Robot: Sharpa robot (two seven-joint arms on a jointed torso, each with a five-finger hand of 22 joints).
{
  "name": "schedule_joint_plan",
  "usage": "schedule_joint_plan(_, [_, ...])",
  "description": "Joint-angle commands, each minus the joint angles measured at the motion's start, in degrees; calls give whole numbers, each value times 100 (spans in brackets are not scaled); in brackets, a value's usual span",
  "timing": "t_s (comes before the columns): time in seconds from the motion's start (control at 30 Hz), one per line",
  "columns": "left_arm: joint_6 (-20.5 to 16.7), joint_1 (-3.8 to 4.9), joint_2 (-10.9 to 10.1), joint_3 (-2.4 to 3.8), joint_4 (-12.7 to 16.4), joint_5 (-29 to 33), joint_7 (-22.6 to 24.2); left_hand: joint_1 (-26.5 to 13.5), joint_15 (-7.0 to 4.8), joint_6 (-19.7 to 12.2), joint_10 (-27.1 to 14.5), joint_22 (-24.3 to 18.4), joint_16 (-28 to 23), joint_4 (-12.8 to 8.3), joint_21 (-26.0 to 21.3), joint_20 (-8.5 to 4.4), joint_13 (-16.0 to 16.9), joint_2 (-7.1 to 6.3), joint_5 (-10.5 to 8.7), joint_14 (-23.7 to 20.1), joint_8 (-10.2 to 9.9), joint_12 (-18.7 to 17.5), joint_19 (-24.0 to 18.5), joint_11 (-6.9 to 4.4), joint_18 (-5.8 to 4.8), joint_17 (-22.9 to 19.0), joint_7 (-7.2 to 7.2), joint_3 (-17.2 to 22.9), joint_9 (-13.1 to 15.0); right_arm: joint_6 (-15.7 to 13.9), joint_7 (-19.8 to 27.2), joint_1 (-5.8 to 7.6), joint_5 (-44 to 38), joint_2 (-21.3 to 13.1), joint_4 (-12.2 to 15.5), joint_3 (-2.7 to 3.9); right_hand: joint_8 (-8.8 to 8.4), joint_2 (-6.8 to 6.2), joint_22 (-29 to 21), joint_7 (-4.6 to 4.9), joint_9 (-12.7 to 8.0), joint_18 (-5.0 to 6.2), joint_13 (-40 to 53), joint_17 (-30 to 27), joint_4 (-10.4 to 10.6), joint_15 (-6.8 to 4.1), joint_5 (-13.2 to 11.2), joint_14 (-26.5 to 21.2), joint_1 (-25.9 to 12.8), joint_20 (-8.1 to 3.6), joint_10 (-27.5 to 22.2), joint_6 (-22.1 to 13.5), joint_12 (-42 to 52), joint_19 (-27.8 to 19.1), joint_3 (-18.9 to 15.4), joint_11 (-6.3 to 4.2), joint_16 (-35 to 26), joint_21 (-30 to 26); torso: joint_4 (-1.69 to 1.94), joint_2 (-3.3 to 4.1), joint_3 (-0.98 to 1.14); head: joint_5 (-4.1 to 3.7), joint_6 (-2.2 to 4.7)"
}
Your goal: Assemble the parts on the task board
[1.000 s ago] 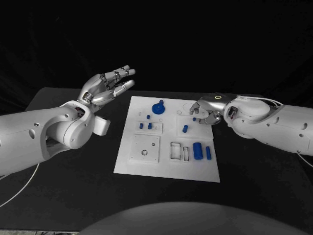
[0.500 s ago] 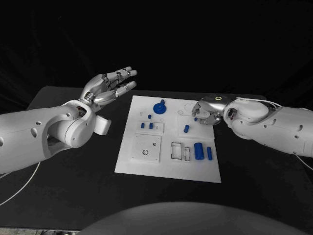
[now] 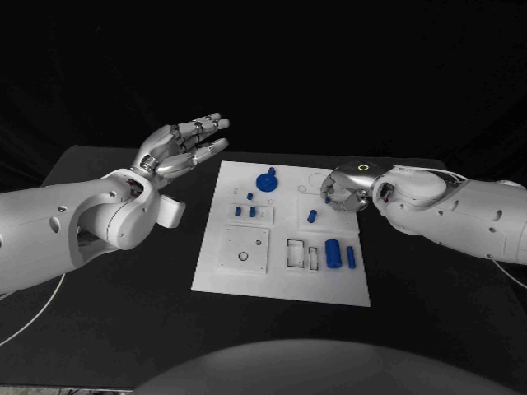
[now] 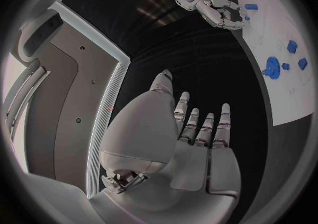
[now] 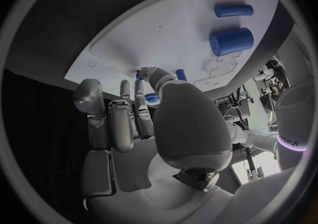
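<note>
The white task board [image 3: 276, 280] lies in the middle of the black table. My right hand [image 3: 344, 188] hovers over its far right corner with fingers curled; in the right wrist view a small blue part [image 5: 151, 98] sits between its thumb and fingers, not yet pinched. My left hand [image 3: 183, 146] is raised left of the board, fingers spread, holding nothing. On the board sit a blue round knob [image 3: 268, 180], two small blue pegs [image 3: 244, 211], a blue peg [image 3: 312, 217] and two blue cylinders [image 3: 341, 256]. The right wrist view shows the cylinders [image 5: 231, 41] beyond the fingers.
The board carries a square recess with a dark ring [image 3: 246, 249] and a rectangular slot [image 3: 296, 253] near its front. Bare black table [image 3: 121, 313] surrounds the board on all sides. The left wrist view shows the right hand [image 4: 222, 12] over the board [image 4: 291, 102].
The right hand has barely shifted over the board's far right corner, its fingers staying curled. The left hand has held still, raised and spread.
</note>
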Motion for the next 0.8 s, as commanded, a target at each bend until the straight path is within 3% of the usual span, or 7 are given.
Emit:
schedule_joint_plan(0.03, [39,2,6,5,16,-53,7,87,3,42,-1,49,52,5,53,1,10,3,39,68,41,63,84,56,-35,12,42,-49,12,65,36,-24,-34,33,-17,-2,24,84,670,11,50,65,35,304,-50,-36,-57,-24,1,-16,67,-16,66,4,-9,-8,13,29,-1,7,-1,14,0])
schedule_joint_plan(0.23, [40,2,9,5,19,-60,-18,117,29,99,18,88,99,4,80,-2,15,17,56,113,50,120,167,81,-69,19,63,-76,18,94,44,-41,-7,51,-40,-2,22,113,671,30,120,64,104,290,-98,-48,-50,-29,19,-26,105,-58,171,7,4,-20,10,35,-4,9,-4,20,0])
schedule_joint_plan(0.53, [54,2,36,5,-12,-88,-50,213,99,257,82,226,239,0,163,-9,26,56,96,263,73,270,404,132,-119,39,106,-134,33,34,98,-59,35,71,-96,-2,-23,159,683,271,149,62,140,292,-165,-108,-1,-18,42,-67,176,-63,255,29,106,-112,22,77,-13,7,-5,13,0])
schedule_joint_plan(0.8, [48,2,48,6,-23,-135,-76,296,140,425,160,261,366,-7,228,-14,37,84,121,410,104,414,574,178,-129,56,143,-184,48,49,157,-95,101,121,-148,-1,128,220,676,296,300,64,88,200,-302,-116,78,-67,149,-97,421,189,272,0,178,-93,-32,56,-16,11,-8,23,0])
